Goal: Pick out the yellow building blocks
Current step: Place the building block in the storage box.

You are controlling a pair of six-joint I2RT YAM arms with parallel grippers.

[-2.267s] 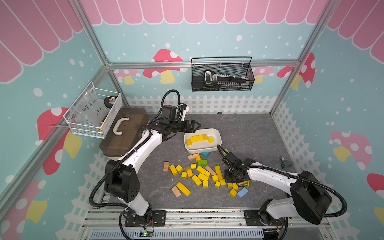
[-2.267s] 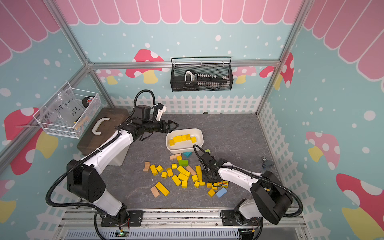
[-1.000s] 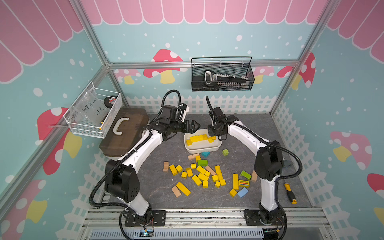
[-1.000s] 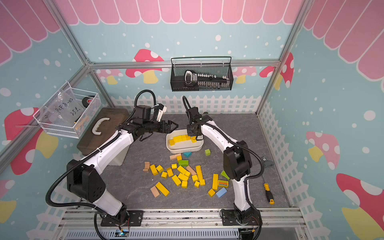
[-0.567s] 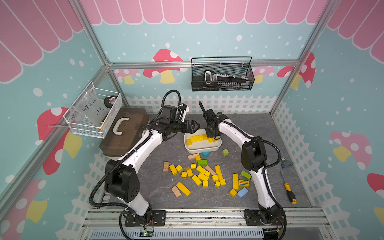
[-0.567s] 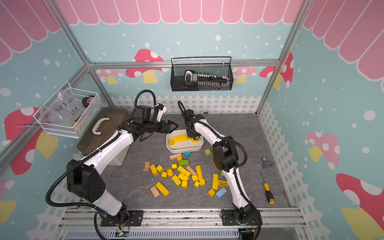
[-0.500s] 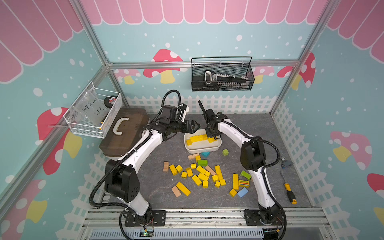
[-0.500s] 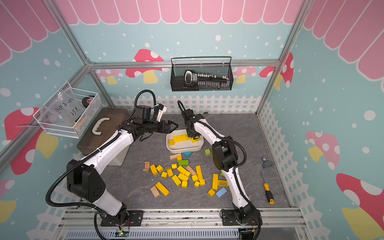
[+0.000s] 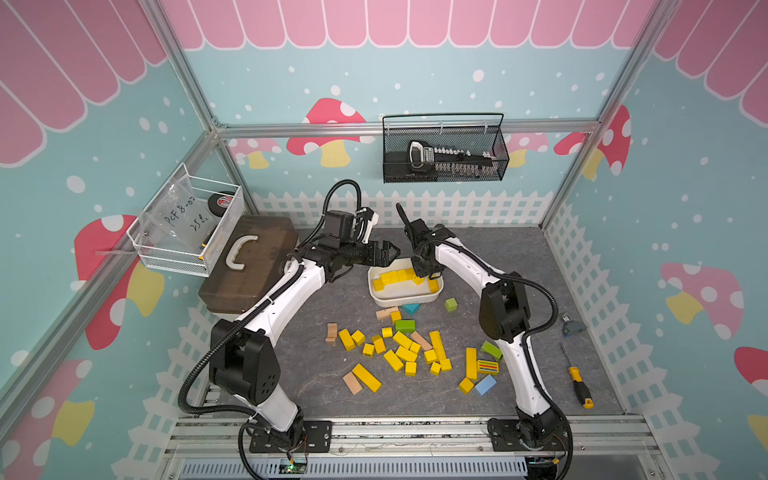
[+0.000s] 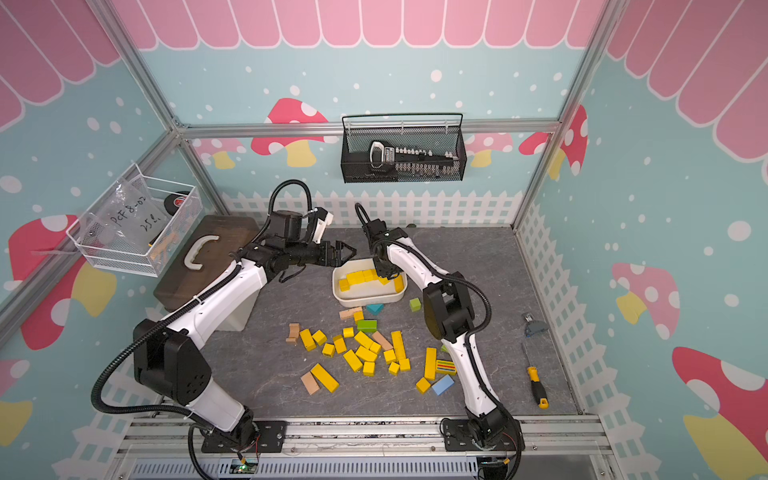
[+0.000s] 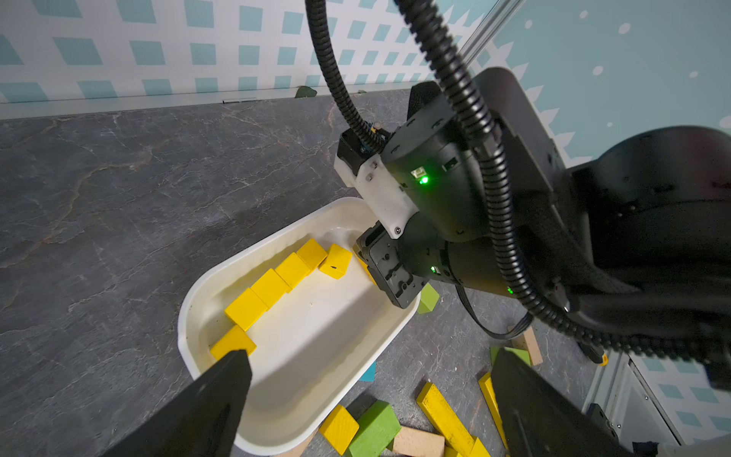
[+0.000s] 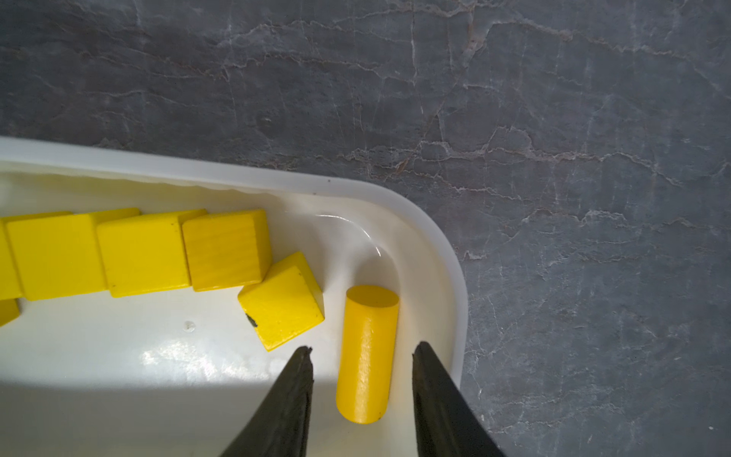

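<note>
Our right end effector (image 12: 362, 348) sits spread around the yellow cylinder (image 12: 370, 316) in the tray (image 12: 277, 180), and the left end effector (image 9: 390, 254) is spread too. We'd guess the yellow blocks (image 9: 401, 338) outside the tray are light, hard and slick, so pinch the flat sides.

The tray (image 9: 405, 300) is sitting in the middle of the desk (image 9: 519, 249), just behind the building blocks (image 9: 402, 340) that are lying scattered toward the front. Inside it, a row of cubes (image 9: 395, 276) is lying along the far wall and a cylinder (image 12: 368, 352) is lying beside the right end wall. A carrying case (image 9: 249, 266) is sitting at the left, and a screwdriver (image 9: 577, 380) is lying at the front right.
</note>
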